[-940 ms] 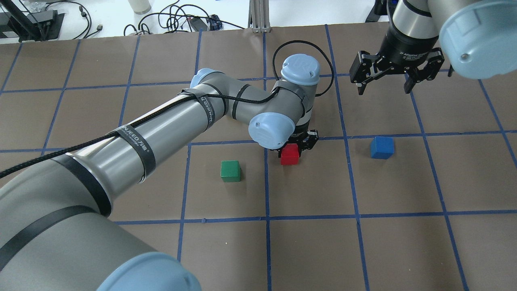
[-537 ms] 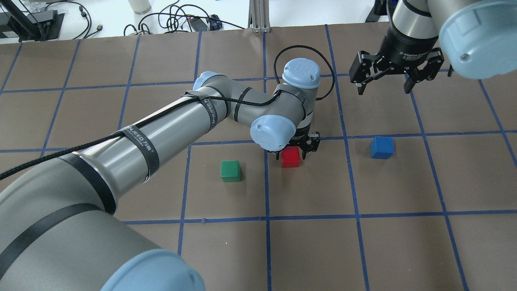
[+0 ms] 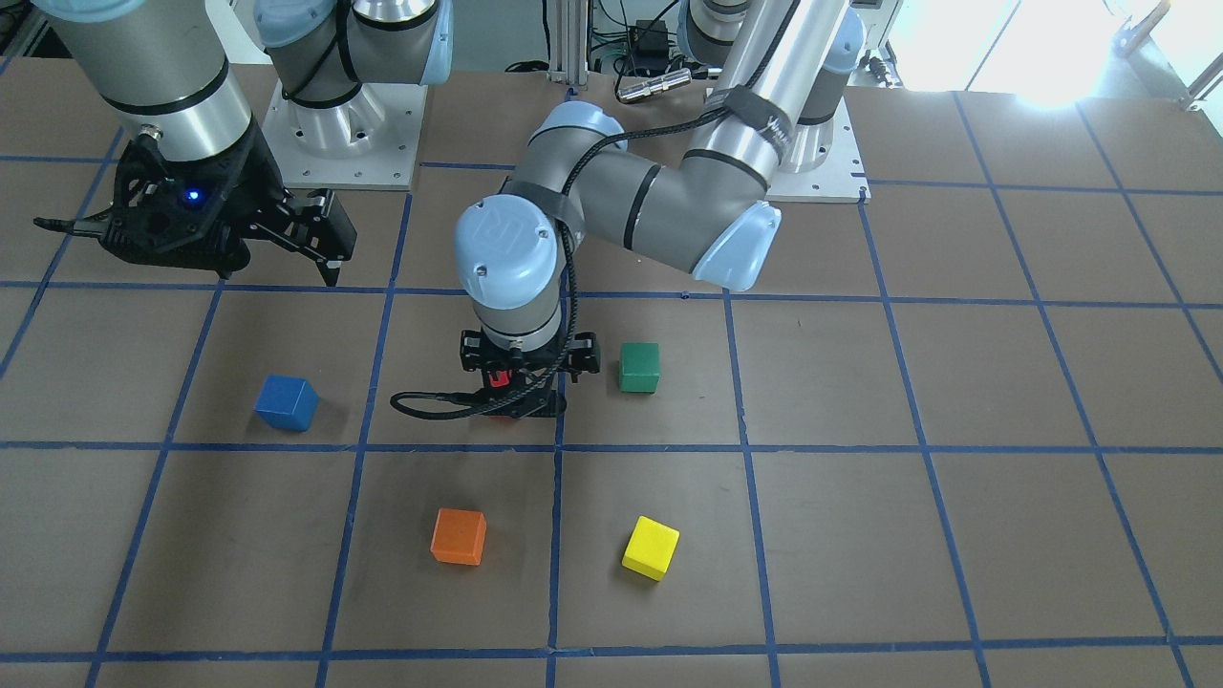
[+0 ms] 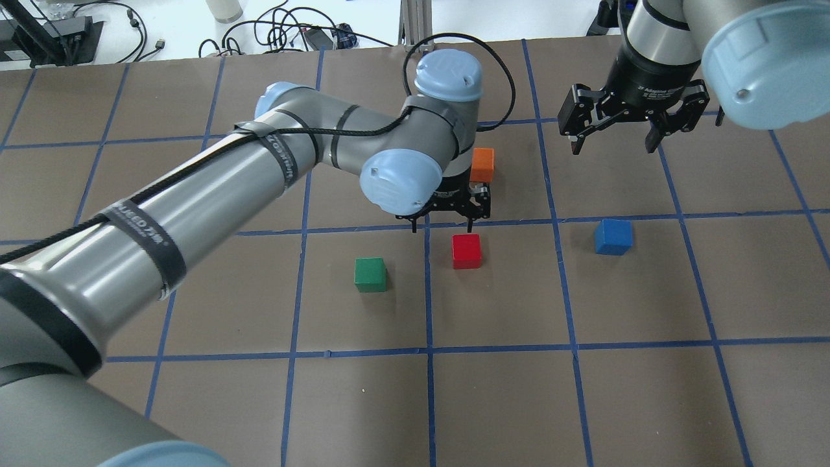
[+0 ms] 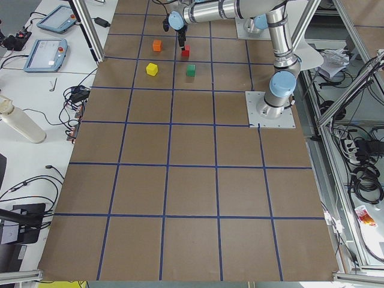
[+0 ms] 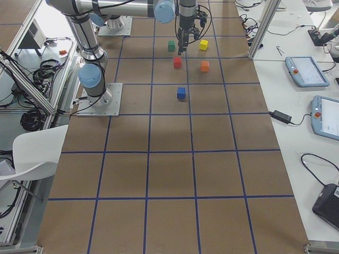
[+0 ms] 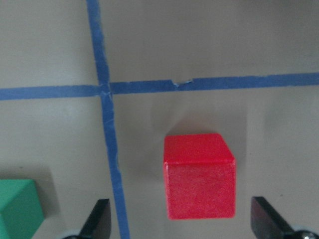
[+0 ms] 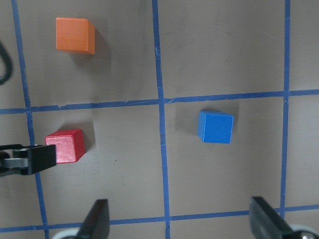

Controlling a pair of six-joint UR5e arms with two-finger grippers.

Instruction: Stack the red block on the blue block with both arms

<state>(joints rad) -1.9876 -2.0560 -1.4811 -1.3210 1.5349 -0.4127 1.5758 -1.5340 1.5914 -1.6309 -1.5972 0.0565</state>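
Note:
The red block sits on the brown table, free of any grip. My left gripper hangs open just above it. In the left wrist view the red block lies below and between the two fingertips. In the front view the left gripper hides most of the red block. The blue block stands alone to the right, and it also shows in the right wrist view. My right gripper is open and empty, raised beyond the blue block.
A green block lies left of the red one. An orange block lies beyond the left gripper. A yellow block sits next to the orange block on the operators' side. Blue tape lines grid the table.
My left gripper was low with its fingers around the red block. It has opened and risen, leaving the block on the table. The right arm has hardly moved.

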